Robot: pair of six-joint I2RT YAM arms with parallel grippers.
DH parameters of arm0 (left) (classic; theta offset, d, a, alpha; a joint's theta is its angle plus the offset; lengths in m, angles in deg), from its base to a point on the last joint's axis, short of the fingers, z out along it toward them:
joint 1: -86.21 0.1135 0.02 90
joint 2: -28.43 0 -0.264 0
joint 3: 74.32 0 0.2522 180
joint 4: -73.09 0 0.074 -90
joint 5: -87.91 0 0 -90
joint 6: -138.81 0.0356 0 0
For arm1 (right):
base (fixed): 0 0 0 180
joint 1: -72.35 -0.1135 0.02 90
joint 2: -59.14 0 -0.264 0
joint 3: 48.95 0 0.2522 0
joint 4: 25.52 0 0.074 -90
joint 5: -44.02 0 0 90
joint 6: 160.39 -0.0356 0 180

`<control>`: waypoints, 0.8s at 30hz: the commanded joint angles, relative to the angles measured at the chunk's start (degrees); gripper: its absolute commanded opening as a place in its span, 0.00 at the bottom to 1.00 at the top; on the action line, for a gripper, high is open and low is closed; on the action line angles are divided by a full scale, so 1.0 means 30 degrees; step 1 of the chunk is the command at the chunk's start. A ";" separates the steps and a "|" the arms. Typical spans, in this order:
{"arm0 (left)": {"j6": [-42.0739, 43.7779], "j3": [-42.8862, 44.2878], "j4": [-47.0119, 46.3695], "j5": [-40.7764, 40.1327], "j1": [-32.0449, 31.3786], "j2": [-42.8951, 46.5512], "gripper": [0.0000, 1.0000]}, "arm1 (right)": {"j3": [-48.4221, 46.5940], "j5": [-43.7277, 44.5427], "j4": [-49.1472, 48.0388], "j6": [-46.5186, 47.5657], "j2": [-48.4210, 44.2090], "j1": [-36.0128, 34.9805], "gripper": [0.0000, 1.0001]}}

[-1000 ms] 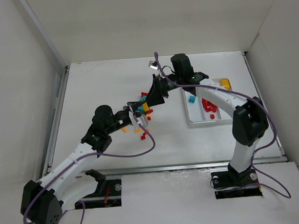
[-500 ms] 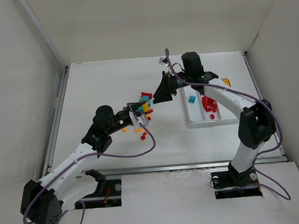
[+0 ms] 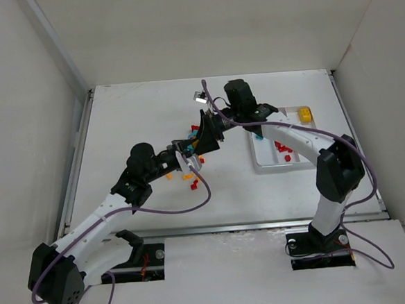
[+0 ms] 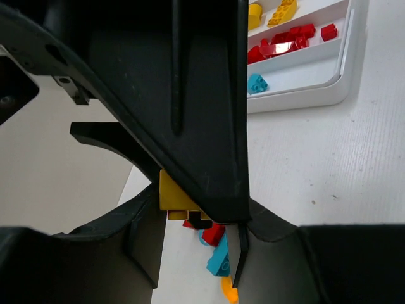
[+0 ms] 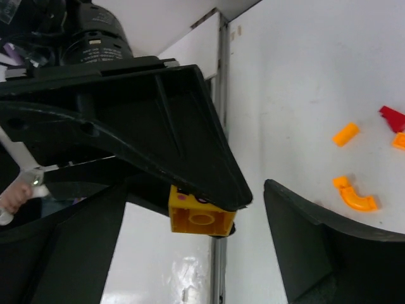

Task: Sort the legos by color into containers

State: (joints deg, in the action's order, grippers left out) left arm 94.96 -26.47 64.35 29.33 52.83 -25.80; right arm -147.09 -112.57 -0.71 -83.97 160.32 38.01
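We judge this a handover; the small yellow plastic brick (image 5: pixel 201 218) sits at both arms' tips, apart from the shallow white plastic tray (image 3: pixel 259 167); the right end effector (image 3: pixel 208 132) is spread; the left end effector (image 3: pixel 189 155) we cannot tell; next: a firm pinch.

White desk (image 3: pixel 138 122) carries a white tray (image 3: pixel 278 167) on its right side. Loose red and orange legos (image 3: pixel 191 185) lie scattered mid-desk.

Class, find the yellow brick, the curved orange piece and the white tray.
yellow brick (image 5: pixel 201 218), right wrist view, its front face.
curved orange piece (image 5: pixel 349 195), right wrist view, its bend.
white tray (image 4: pixel 304 100), left wrist view, its near rim.
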 commanded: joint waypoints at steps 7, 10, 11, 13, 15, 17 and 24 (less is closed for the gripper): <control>-0.0413 -0.0258 -0.1083 0.0250 -0.0063 0.0120 0.00 | -0.2020 -0.0568 -0.0870 -0.0072 0.0869 -0.0533 0.37; -0.0587 -0.0258 -0.1083 -0.0131 -0.0063 0.0120 0.48 | -0.1525 -0.0278 -0.0870 -0.0306 0.0871 -0.0243 0.00; -0.0589 -0.0258 -0.1083 -0.0392 -0.0063 0.0120 0.64 | -0.1087 0.0044 -0.0870 -0.0306 0.0668 -0.0008 0.00; -0.0823 -0.0461 -0.1083 -0.0891 -0.0063 0.0120 1.00 | -0.0210 0.1210 -0.0638 -0.0482 -0.0091 0.0925 0.00; -0.1436 -0.0464 -0.1083 -0.1243 -0.0063 0.0120 1.00 | 0.0437 0.2996 0.0034 -0.0482 -0.0737 0.1864 0.00; -0.2547 -0.0696 -0.1083 -0.2062 -0.0063 0.0120 1.00 | 0.0937 0.8618 0.2335 -0.0247 -0.1469 0.3412 0.00; -1.0091 -0.2626 -0.0734 -0.8355 -0.0063 -0.0231 1.00 | 0.2165 2.6713 0.8444 -0.1273 -0.3959 0.7225 0.00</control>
State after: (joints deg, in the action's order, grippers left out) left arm 78.48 -31.93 63.06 14.79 52.54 -26.37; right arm -142.28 -59.61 15.99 -86.57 153.74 57.02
